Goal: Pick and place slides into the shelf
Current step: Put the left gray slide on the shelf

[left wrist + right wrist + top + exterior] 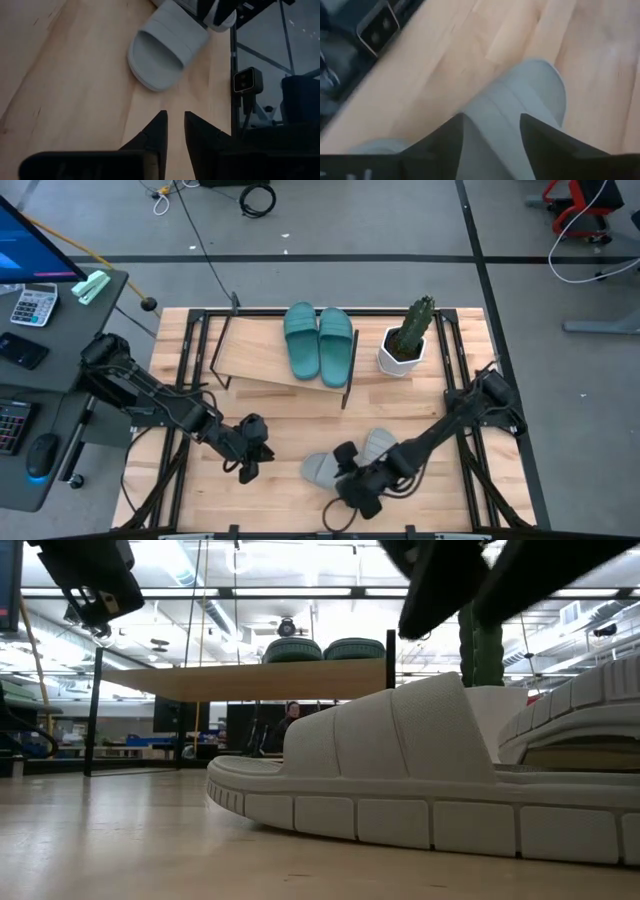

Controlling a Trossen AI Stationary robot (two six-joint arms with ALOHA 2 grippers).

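Two teal slides (301, 340) (336, 345) lie side by side, soles down, on the plank top of the shelf (255, 358) at the table's far side; the low view shows them on the shelf (270, 680) too. Two light grey slides (320, 469) (378, 444) rest on the tabletop near its near edge. My right gripper (352, 480) hovers open above them, its fingers on either side of one grey slide's strap (492, 120) without touching. My left gripper (248, 464) hangs over bare wood left of the grey slides, fingers (174, 120) a narrow gap apart.
A white pot with a cactus (405, 345) stands right of the shelf. Black frame rails (190, 350) run along the table's left and right sides. Bare tabletop (280, 415) lies between the shelf and the grey slides. A desk with a calculator (33, 306) stands off the table's left.
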